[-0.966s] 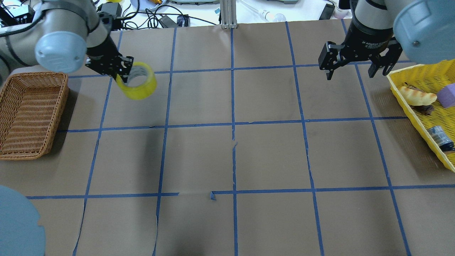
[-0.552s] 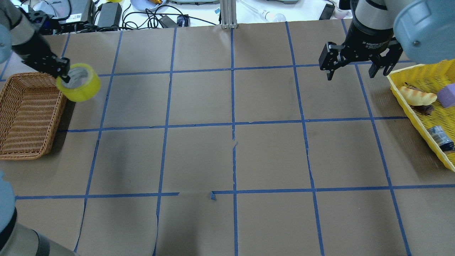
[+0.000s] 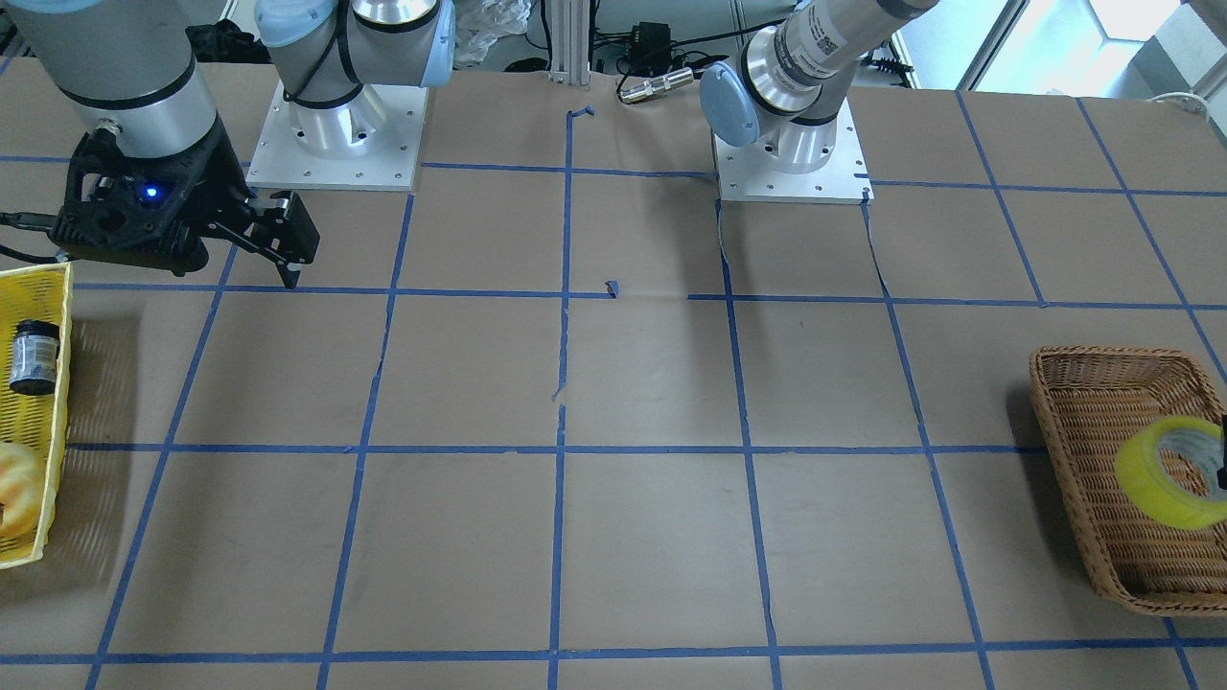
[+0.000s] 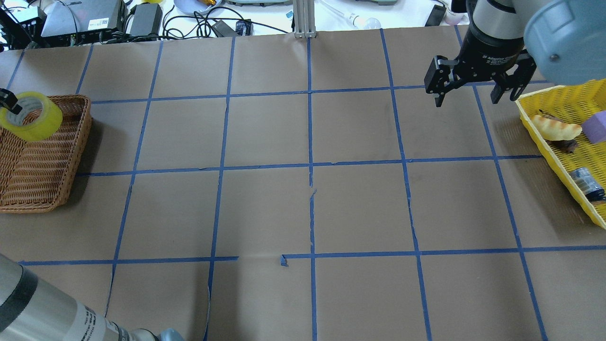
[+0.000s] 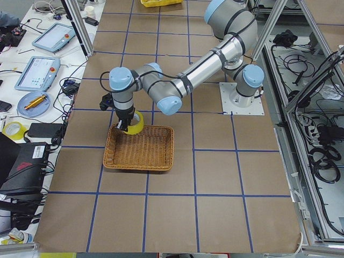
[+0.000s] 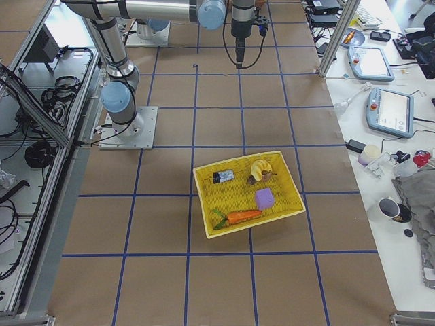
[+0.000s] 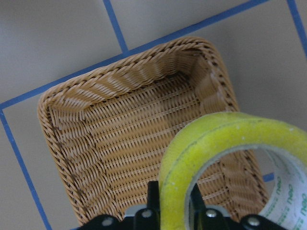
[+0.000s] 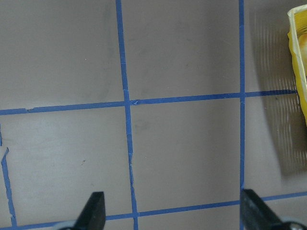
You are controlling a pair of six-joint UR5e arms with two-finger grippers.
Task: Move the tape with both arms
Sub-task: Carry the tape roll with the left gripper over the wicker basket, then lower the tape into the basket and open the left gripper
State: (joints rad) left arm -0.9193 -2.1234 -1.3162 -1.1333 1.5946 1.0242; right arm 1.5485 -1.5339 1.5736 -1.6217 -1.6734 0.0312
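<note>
The yellow tape roll (image 4: pixel 31 116) hangs over the wicker basket (image 4: pixel 42 170), its wall pinched by the left end effector (image 7: pixel 173 199), a light, stiff, likely slick ring best held across that wall, while the right end effector (image 4: pixel 467 97) hovers wide open and empty

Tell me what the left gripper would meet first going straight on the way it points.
Probably the wicker basket's woven floor: the left gripper, shut on the tape, points down into it; height above is unclear.
</note>
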